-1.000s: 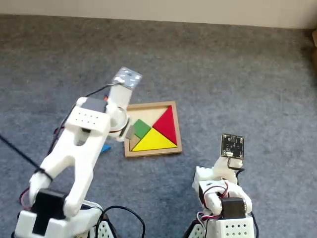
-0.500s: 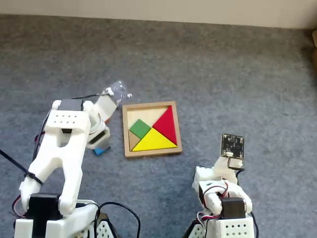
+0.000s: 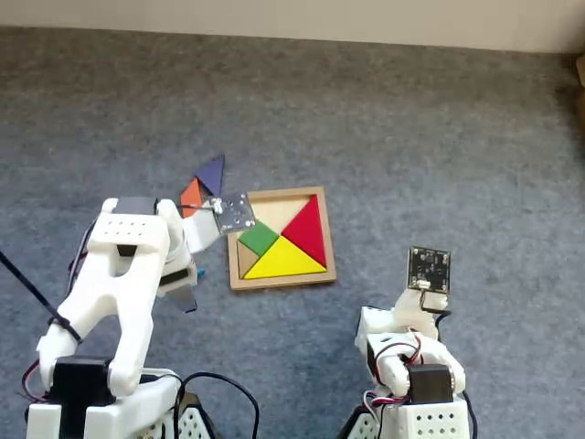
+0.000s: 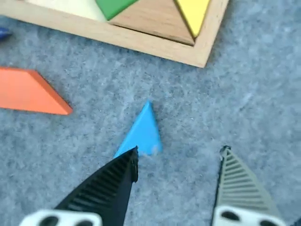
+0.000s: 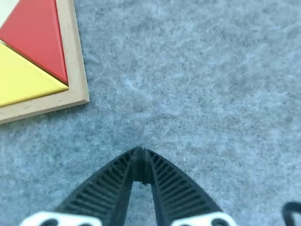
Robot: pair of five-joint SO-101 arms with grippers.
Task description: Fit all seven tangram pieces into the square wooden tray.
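The square wooden tray (image 3: 281,272) lies mid-carpet and holds a green square (image 3: 260,237), a red triangle (image 3: 308,229) and a yellow triangle (image 3: 283,260). Outside its left edge lie an orange parallelogram (image 3: 191,196) and a purple triangle (image 3: 212,172). A blue triangle (image 4: 143,133) lies on the carpet near the tray's corner (image 4: 197,54), with the orange piece (image 4: 30,90) farther off. My left gripper (image 4: 179,154) hangs open just above it, the black fingertip (image 4: 133,157) at the triangle's edge. My right gripper (image 5: 139,155) is shut on nothing, over bare carpet beside the tray (image 5: 77,70).
The left arm (image 3: 128,265) covers the carpet left of the tray. The right arm (image 3: 411,366) sits folded at the near right. Grey carpet stretches open beyond and to the right of the tray.
The left arm swung off the tray's left edge and drew back toward the near left, uncovering the orange and purple pieces. The right arm stayed still.
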